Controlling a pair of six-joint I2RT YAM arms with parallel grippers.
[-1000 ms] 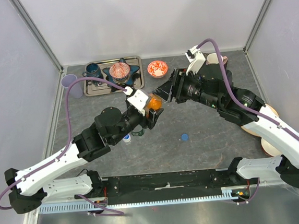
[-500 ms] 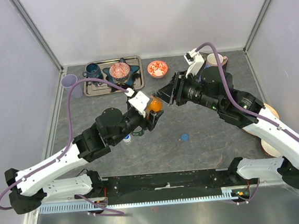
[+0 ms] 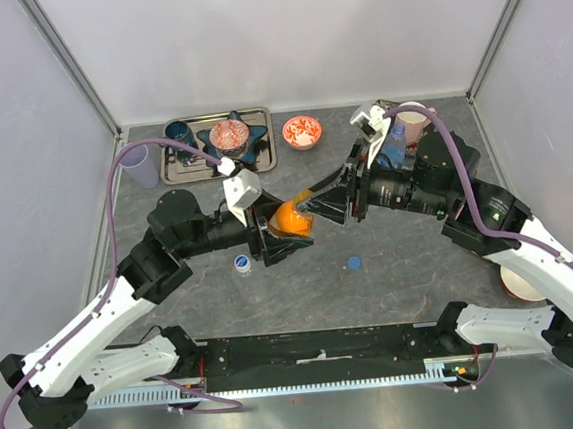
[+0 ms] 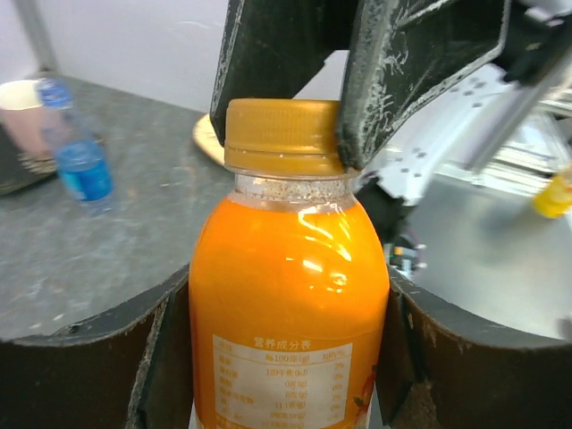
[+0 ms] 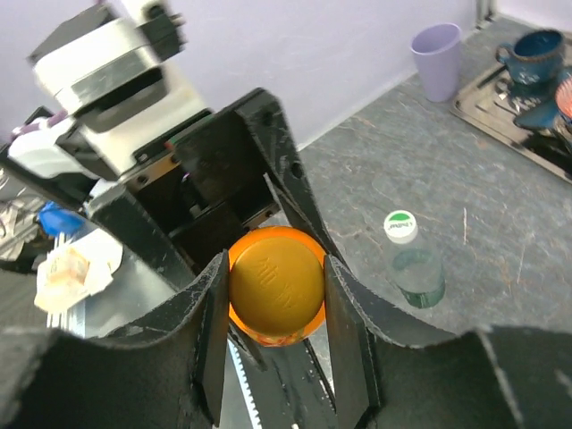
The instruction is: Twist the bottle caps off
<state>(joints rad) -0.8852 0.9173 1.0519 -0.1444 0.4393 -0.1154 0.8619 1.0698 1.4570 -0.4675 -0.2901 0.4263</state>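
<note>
My left gripper [image 3: 285, 225] is shut on the orange bottle [image 3: 291, 217] and holds it above the table, tilted toward the right arm. In the left wrist view the bottle [image 4: 288, 295] fills the space between my fingers. My right gripper [image 3: 316, 204] is shut on its orange cap [image 5: 275, 281], one finger on each side [image 4: 284, 134]. A clear bottle with a white-and-green cap [image 5: 400, 227] stands on the table below. A clear bottle with a white-and-blue cap [image 3: 242, 265] stands near the left arm. The blue bottle [image 3: 393, 145] stands at the back right. A blue cap [image 3: 354, 263] lies loose on the table.
A metal tray [image 3: 177, 169] with a blue mug [image 3: 176, 136] and a patterned bowl stands at the back left, beside a lilac cup [image 3: 140, 165]. A red patterned bowl [image 3: 301, 131] sits behind the grippers. A pink mug [image 3: 413, 113] and plates [image 3: 518, 280] are on the right.
The left arm has turned the orange bottle and moved it slightly toward the front. The right gripper has moved onto the cap and closed on it. The blue bottle behind the right arm has come into view.
</note>
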